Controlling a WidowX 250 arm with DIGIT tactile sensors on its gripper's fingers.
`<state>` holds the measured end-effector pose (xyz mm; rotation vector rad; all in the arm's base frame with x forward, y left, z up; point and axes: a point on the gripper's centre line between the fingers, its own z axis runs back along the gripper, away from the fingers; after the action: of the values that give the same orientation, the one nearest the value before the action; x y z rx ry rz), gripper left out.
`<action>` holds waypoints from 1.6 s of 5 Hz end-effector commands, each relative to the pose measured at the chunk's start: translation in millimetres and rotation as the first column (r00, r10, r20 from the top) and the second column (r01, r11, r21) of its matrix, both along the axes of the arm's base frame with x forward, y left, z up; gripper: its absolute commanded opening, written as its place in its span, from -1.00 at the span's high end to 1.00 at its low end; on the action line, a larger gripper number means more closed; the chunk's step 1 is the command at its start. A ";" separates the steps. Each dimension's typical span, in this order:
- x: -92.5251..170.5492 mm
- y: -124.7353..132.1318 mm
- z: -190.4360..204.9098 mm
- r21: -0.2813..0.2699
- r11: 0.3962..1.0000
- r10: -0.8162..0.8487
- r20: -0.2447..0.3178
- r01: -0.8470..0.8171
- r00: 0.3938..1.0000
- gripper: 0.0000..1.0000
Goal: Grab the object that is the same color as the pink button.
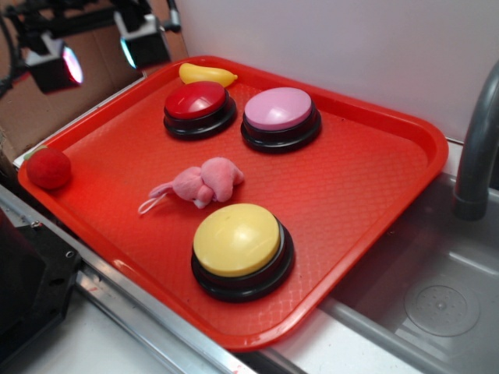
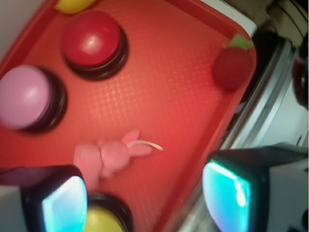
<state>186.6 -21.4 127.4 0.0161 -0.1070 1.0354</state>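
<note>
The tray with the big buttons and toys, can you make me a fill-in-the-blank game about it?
1. The pink plush toy lies on the red tray between the pink button and the ____ button.
2. The yellow banana toy lies behind the ____ button.
3. The red ball sits at a ____ of the tray.
4. The gripper is ____, holding nothing.

Missing words: yellow; red; corner; open
</note>
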 end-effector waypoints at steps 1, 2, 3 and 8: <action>29.0 -10.6 -42.9 -0.014 0.992 0.126 0.052 -0.125 0.991 -1.00; 31.7 -22.7 -65.0 -0.001 0.996 0.088 0.036 -0.088 0.995 -1.00; 35.1 -30.3 -82.2 -0.010 0.999 0.036 0.010 -0.036 0.999 -1.00; 44.3 -38.3 -114.6 0.049 0.999 -0.020 -0.046 0.022 0.999 1.00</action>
<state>226.7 -61.0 8.3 0.1090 -0.0708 1.0103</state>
